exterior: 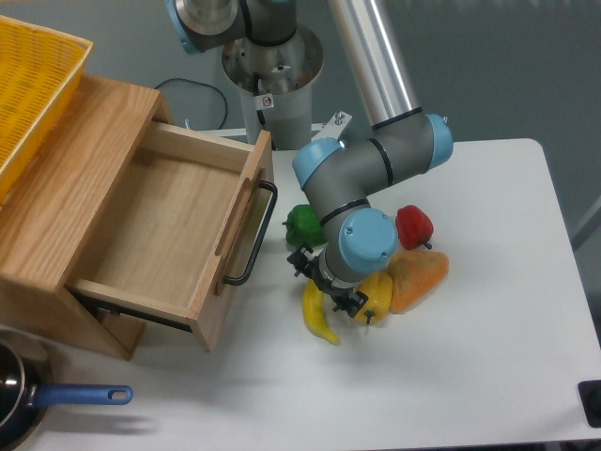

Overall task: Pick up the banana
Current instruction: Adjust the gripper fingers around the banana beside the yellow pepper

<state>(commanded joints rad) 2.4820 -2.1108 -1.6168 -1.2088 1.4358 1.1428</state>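
Note:
The banana (317,316) is a slim, curved yellow piece lying on the white table in front of the drawer, its lower tip pointing to the front right. My gripper (329,291) hangs slightly tilted over its upper end, and the wrist and the black fingers cover the top of the banana. Whether the fingers touch or hold the banana cannot be seen. A chunky yellow pepper (378,293) sits right beside the gripper on its right.
A green pepper (303,224), a red pepper (414,225) and an orange piece (419,273) crowd around the gripper. The open wooden drawer (164,225) with its black handle (252,235) stands to the left. A yellow basket (28,85) and a blue-handled pan (56,399) are at the far left.

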